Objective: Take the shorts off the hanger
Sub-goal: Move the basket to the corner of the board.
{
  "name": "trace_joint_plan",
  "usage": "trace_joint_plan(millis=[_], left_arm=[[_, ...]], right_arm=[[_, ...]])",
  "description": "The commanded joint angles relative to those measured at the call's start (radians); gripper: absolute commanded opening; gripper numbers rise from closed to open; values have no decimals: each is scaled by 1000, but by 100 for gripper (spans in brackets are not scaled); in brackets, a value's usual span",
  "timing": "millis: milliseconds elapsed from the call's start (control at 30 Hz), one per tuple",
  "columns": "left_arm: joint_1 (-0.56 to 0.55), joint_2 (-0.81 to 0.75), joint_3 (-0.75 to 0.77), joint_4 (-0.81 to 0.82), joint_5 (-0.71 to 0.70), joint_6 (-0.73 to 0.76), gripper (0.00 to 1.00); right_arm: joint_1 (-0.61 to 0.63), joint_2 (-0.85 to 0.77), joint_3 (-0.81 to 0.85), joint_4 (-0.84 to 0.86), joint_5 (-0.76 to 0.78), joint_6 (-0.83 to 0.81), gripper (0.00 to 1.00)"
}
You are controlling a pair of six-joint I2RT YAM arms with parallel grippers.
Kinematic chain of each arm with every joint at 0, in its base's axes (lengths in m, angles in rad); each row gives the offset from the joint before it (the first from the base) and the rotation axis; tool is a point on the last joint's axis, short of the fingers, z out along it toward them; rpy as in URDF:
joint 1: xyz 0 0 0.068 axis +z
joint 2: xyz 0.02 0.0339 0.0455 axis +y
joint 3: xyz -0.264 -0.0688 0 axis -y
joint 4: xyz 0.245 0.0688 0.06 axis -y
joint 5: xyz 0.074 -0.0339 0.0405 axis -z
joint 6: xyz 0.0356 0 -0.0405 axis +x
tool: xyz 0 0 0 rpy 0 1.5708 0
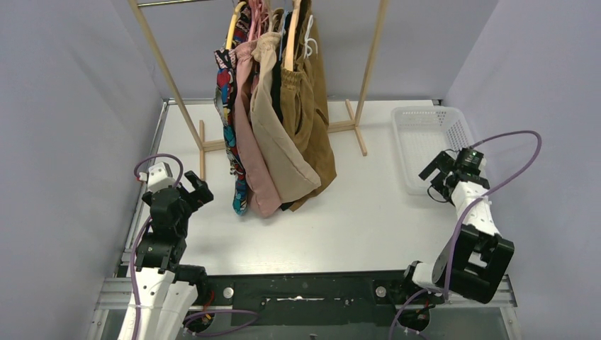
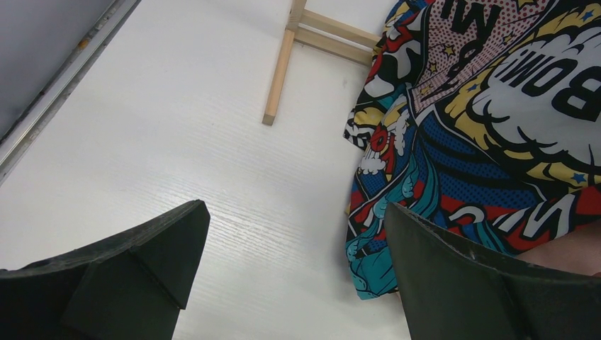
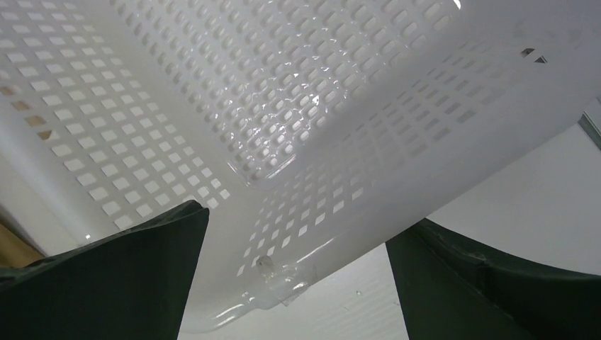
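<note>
1. Left side. The left gripper hovers well above the table with its jaws wide apart and nothing between them. Its wrist camera looks along the table at the hem of the comic-print pair and at one foot of the wooden rack. From above, the gripper is near that hem but apart from it.

2. Centre. The shorts hang in one tight bunch from hangers on the rack's rail, and their hems come down close to the table. From left to right you see the comic-print pair, a dusty pink pair, a beige pair, a black pair that is mostly hidden, and a mustard-brown pair. All are on their hangers.

3. Right side. A white basket stands on the table. The right gripper hangs at its near left corner with its jaws fully apart, gripping nothing.

4. Step in hand. Judge this as the approach: no pair has been seized yet.

5. Next move. Pick one outer pair, probably the comic-print one nearest the left gripper. Close on a fold of that fabric only, then draw it down and away so that the elastic waist slips off the hanger. Expect the hanger to swing and the neighbouring pairs to drag along. Consider using the right gripper to steady the hanger.
</note>
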Motion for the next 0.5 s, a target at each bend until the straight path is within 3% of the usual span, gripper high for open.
trace_joint_plan(millis=[0,100,267,467], left_arm=[[9,-1,9,62,25,17,98],[9,1,10,61,24,16,98],[11,8,10,62,25,16,98],[15,28,15,69,35,25,98]], right_arm=[[89,68,127,36,81,-75,99],[117,63,148,12,134,-53,98],[126,-82,142,-60,222,-74,98],[136,-301,134,-67,17,-62,98]])
